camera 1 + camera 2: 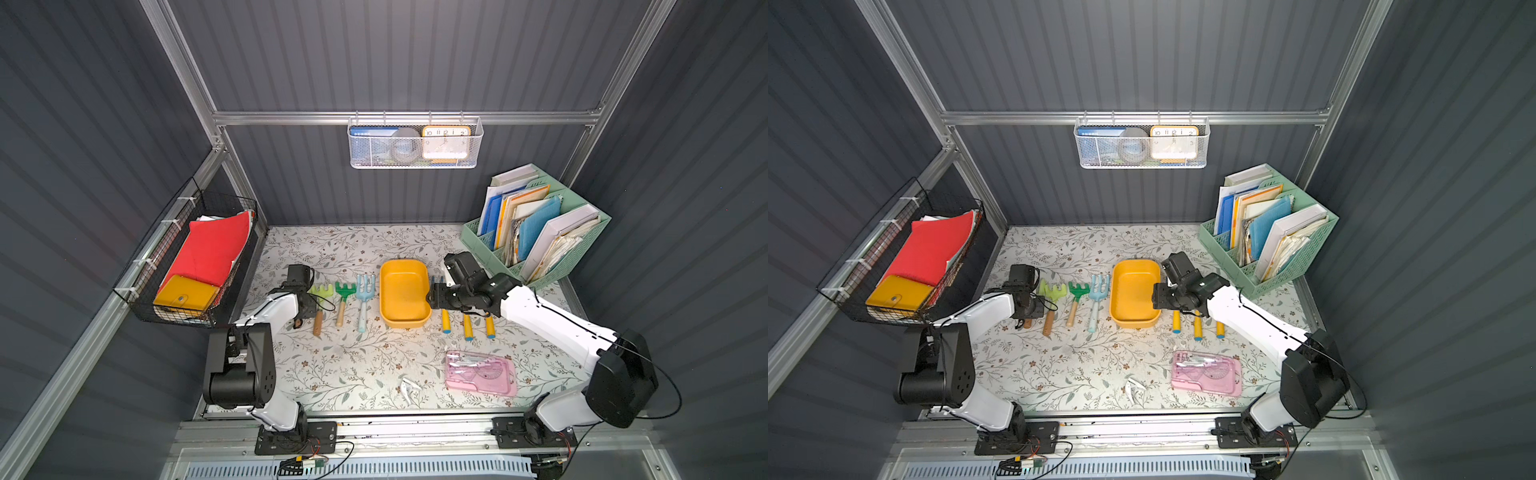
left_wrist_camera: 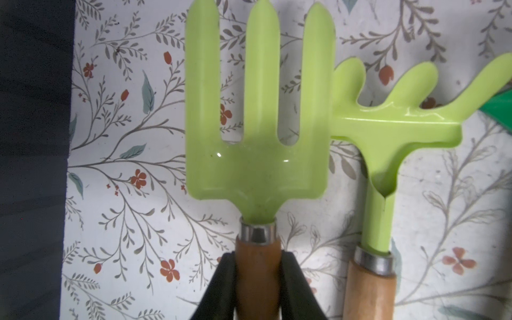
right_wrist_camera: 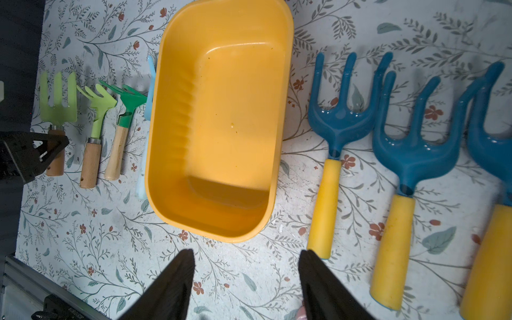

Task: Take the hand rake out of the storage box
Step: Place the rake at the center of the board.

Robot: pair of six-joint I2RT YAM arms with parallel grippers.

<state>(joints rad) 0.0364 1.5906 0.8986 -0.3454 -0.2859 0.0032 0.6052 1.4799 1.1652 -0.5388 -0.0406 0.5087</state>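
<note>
In the left claw [image 2: 259,259], hand rake [image 2: 257,144]

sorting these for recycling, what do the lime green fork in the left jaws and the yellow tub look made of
Lime-green three-tined hand fork: glossy head with small highlights, likely painted metal, possibly plastic; brown handle with faint grain looks wooden; silver collar looks metal. Shallow yellow rectangular tub: probably moulded plastic, satin sheen, ribbed wall.

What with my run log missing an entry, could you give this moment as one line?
left claw: shut on handle of light-green fork, outside box | right claw: open, empty | storage box: empty
</note>
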